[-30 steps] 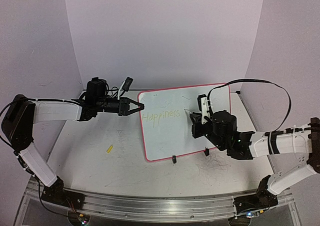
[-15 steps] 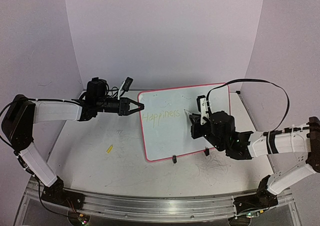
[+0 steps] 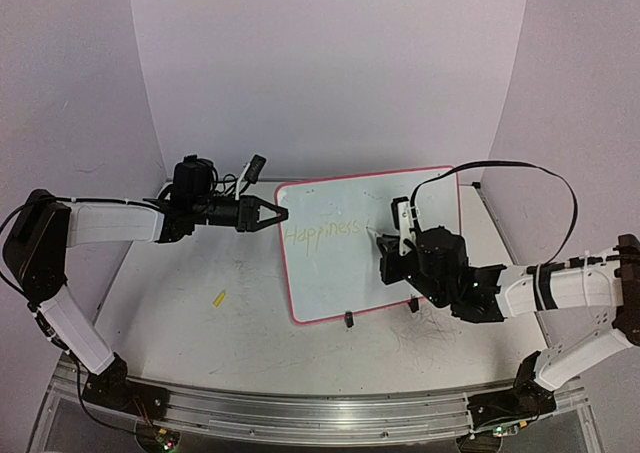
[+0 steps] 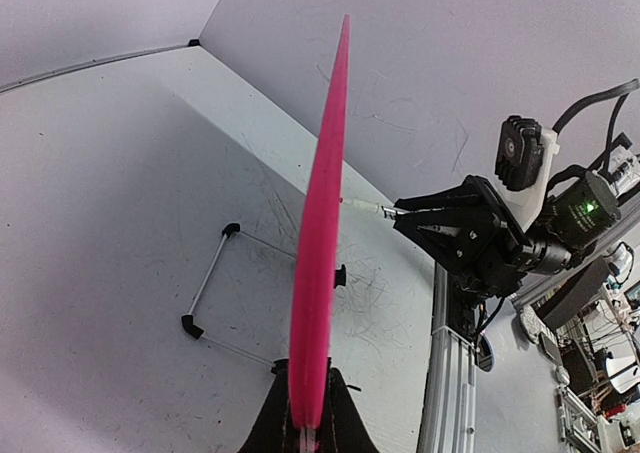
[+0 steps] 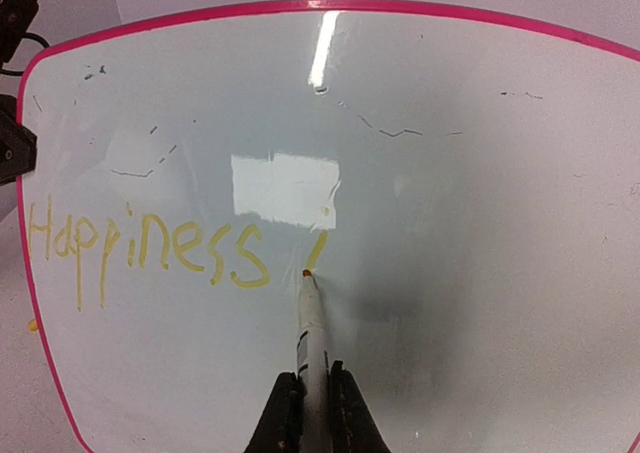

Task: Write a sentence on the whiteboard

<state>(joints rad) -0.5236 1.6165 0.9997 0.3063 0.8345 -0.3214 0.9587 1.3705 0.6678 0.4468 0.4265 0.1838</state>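
— Only the right arm has shifted since a second ago, edging a little leftward across the board. Its partner hasn't budged.
— What's that yellow piece (image 3: 218, 298) on the counter (image 3: 180, 343), over on the left?
— Too small to name.
— And the left hand (image 3: 272, 214)?
— Clamped on the left rim of the whiteboard (image 3: 335, 273), which stands propped up on the counter. Its own camera sees the board edge-on, just a pink sliver, with the fingers cut off at the bottom, so no writing shows there. A wire stand (image 4: 208, 291) sits behind the board.
— Can you read the sentence (image 5: 150, 248)?
— From above it's faint, barely legible. The right wrist view gives "Happiness", then one short stroke.
— Right hand (image 5: 313, 383)?
— Closed around a marker (image 5: 310, 323), tip at the foot of that stroke. From above it hides the board's lower right corner. One of the clip feet (image 3: 347, 319) shows plainly at the bottom edge.
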